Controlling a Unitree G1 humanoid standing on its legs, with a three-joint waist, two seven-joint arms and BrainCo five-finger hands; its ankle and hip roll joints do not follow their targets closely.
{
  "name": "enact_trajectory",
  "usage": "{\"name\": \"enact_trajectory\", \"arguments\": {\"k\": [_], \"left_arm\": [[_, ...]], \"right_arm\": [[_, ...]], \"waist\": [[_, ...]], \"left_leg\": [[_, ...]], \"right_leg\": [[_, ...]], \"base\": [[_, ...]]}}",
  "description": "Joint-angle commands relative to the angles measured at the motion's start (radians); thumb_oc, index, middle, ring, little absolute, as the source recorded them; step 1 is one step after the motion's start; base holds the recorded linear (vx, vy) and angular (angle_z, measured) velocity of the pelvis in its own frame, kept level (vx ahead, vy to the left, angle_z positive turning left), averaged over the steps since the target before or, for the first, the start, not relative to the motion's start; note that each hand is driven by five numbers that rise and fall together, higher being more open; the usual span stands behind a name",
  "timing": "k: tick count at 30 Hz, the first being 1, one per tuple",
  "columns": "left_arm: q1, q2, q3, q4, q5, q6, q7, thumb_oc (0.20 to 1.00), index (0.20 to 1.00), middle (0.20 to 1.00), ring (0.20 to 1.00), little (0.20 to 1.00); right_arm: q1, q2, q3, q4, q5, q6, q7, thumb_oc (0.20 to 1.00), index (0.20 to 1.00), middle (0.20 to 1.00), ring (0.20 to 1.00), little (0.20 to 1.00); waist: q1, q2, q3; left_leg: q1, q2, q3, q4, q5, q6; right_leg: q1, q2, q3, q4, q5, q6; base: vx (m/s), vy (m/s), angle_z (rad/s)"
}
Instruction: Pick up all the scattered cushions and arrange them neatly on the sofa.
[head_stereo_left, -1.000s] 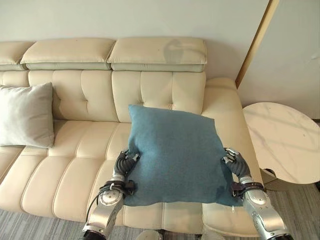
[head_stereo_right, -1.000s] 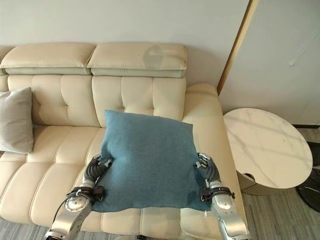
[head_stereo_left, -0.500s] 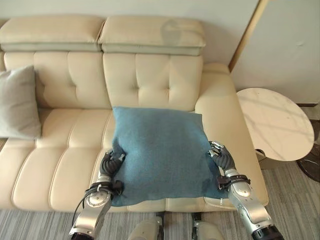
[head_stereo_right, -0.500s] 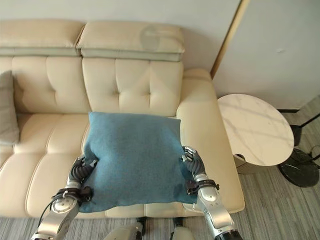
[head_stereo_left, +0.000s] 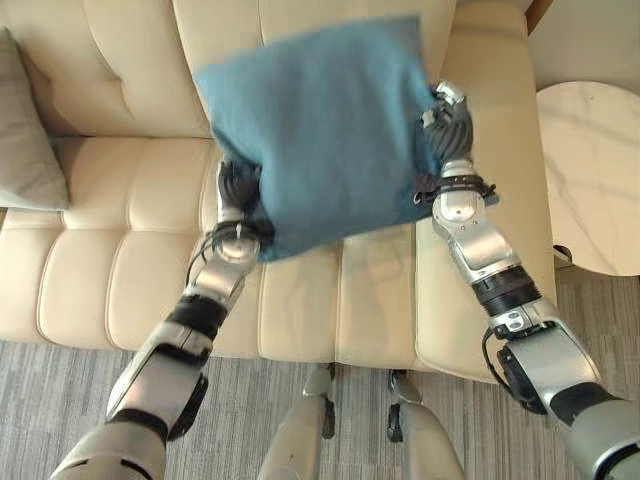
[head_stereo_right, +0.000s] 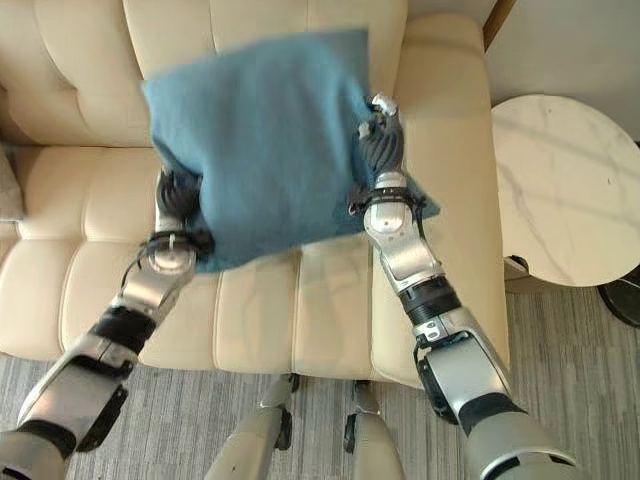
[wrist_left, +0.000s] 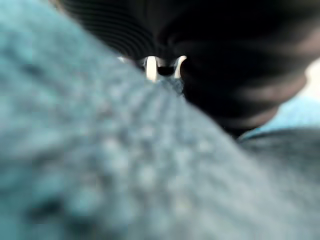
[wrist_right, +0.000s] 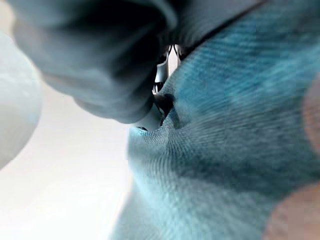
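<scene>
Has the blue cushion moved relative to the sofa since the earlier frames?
Yes. The blue cushion has gone from over the seat's front edge toward the sofa backrest.

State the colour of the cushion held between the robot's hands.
The cushion is plain teal blue, clearest in the left eye view.

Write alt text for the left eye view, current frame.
Both robot hands, left hand and right hand, hold a blue cushion by its side edges over the cream sofa. A grey cushion leans at the sofa's left; a round marble side table stands right.
</scene>
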Motion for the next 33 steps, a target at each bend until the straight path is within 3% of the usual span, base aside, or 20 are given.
{"name": "enact_trajectory", "arguments": {"k": [1, 2, 8, 12, 18, 23, 24, 25, 28, 31, 33], "left_arm": [[-0.205, 0.031, 0.017, -0.036, 0.068, -0.072, 0.072, 1.000, 1.000, 1.000, 1.000, 1.000], [-0.257, 0.040, 0.005, 0.008, 0.051, -0.067, 0.069, 1.000, 1.000, 1.000, 1.000, 1.000], [-0.290, 0.113, -0.013, 0.105, -0.003, -0.031, -0.003, 1.000, 1.000, 1.000, 1.000, 1.000], [-0.182, 0.108, 0.005, 0.206, -0.040, -0.024, -0.094, 1.000, 1.000, 1.000, 1.000, 1.000], [-0.043, 0.105, 0.051, 0.180, -0.046, -0.029, -0.144, 1.000, 1.000, 1.000, 1.000, 1.000], [0.210, 0.126, 0.171, -0.059, -0.086, -0.087, -0.188, 1.000, 1.000, 1.000, 1.000, 1.000], [0.433, 0.123, 0.265, -0.244, -0.093, -0.113, -0.218, 1.000, 1.000, 1.000, 1.000, 1.000], [0.511, 0.117, 0.294, -0.302, -0.092, -0.117, -0.237, 1.000, 1.000, 1.000, 1.000, 1.000], [0.665, 0.083, 0.345, -0.378, -0.090, -0.119, -0.277, 1.000, 1.000, 1.000, 1.000, 1.000], [0.992, 0.033, 0.442, -0.469, -0.028, -0.087, -0.398, 1.000, 1.000, 1.000, 1.000, 1.000], [1.055, 0.030, 0.466, -0.472, 0.012, -0.084, -0.414, 1.000, 1.000, 1.000, 1.000, 1.000]], "right_arm": [[-0.163, -0.013, 0.065, -0.090, -0.055, -0.106, -0.064, 0.790, 0.790, 0.790, 0.790, 0.790], [-0.206, -0.029, 0.073, -0.057, -0.037, -0.109, -0.070, 1.000, 1.000, 1.000, 1.000, 1.000], [-0.229, -0.085, 0.106, 0.074, 0.093, -0.067, -0.003, 1.000, 1.000, 1.000, 1.000, 1.000], [-0.141, -0.044, 0.146, 0.176, 0.163, -0.035, 0.108, 1.000, 1.000, 1.000, 1.000, 1.000], [-0.036, -0.047, 0.150, 0.171, 0.178, -0.031, 0.170, 1.000, 1.000, 1.000, 1.000, 1.000], [0.142, -0.119, 0.091, 0.021, 0.114, -0.020, 0.212, 1.000, 1.000, 1.000, 1.000, 1.000], [0.322, -0.165, 0.016, -0.122, 0.068, -0.025, 0.259, 1.000, 1.000, 1.000, 1.000, 1.000], [0.392, -0.182, -0.012, -0.173, 0.047, -0.029, 0.278, 1.000, 1.000, 1.000, 1.000, 1.000], [0.536, -0.189, -0.067, -0.257, 0.027, -0.033, 0.325, 1.000, 1.000, 1.000, 1.000, 1.000], [0.894, -0.192, -0.201, -0.389, -0.009, -0.045, 0.476, 1.000, 1.000, 1.000, 1.000, 1.000], [0.959, -0.194, -0.230, -0.387, -0.033, -0.048, 0.497, 1.000, 1.000, 1.000, 1.000, 1.000]], "waist": [[0.007, -0.040, 0.044], [0.009, -0.037, 0.048], [0.034, -0.017, 0.091], [0.034, -0.021, 0.104], [0.026, -0.030, 0.115], [0.022, -0.049, 0.126], [0.016, -0.059, 0.117], [0.013, -0.063, 0.108], [0.008, -0.072, 0.092], [-0.014, -0.085, 0.037], [-0.019, -0.086, 0.020]], "left_leg": [[-0.009, -0.032, -0.016, 0.078, -0.129, -0.046], [-0.025, -0.033, -0.020, 0.072, -0.121, -0.047], [-0.068, -0.031, -0.042, 0.022, -0.075, -0.056], [-0.048, -0.034, -0.035, 0.000, -0.062, -0.060], [-0.008, -0.035, -0.021, -0.005, -0.066, -0.064], [0.063, -0.040, -0.005, 0.008, -0.090, -0.063], [0.118, -0.048, 0.004, 0.021, -0.118, -0.053], [0.138, -0.051, 0.008, 0.026, -0.129, -0.049], [0.172, -0.056, 0.015, 0.041, -0.149, -0.040], [0.268, -0.068, 0.027, 0.090, -0.206, -0.013], [0.284, -0.068, 0.031, 0.097, -0.213, -0.007]], "right_leg": [[-0.050, -0.017, 0.006, -0.027, 0.025, 0.071], [-0.064, -0.017, 0.006, -0.027, 0.027, 0.071], [-0.119, -0.014, 0.005, -0.036, 0.027, 0.072], [-0.112, -0.008, 0.013, -0.036, 0.033, 0.069], [-0.082, -0.005, 0.009, -0.040, 0.039, 0.069], [0.007, -0.003, -0.004, -0.053, 0.040, 0.069], [0.072, -0.006, -0.007, -0.062, 0.037, 0.069], [0.096, -0.009, -0.009, -0.066, 0.035, 0.070], [0.141, -0.015, -0.012, -0.069, 0.032, 0.075], [0.262, -0.035, -0.029, -0.068, 0.012, 0.087], [0.280, -0.041, -0.029, -0.069, 0.012, 0.092]], "base": [[-0.05, -0.016, 0.18], [-0.03, -0.019, 0.22], [-0.03, -0.026, 0.06], [-0.02, -0.003, 0.03], [-0.05, 0.009, 0.26], [-0.04, 0.014, -0.08], [0.01, 0.047, -0.23], [0.00, 0.044, -0.25], [0.04, 0.036, -0.16], [0.08, 0.077, -0.10], [0.06, 0.095, -0.22]]}}
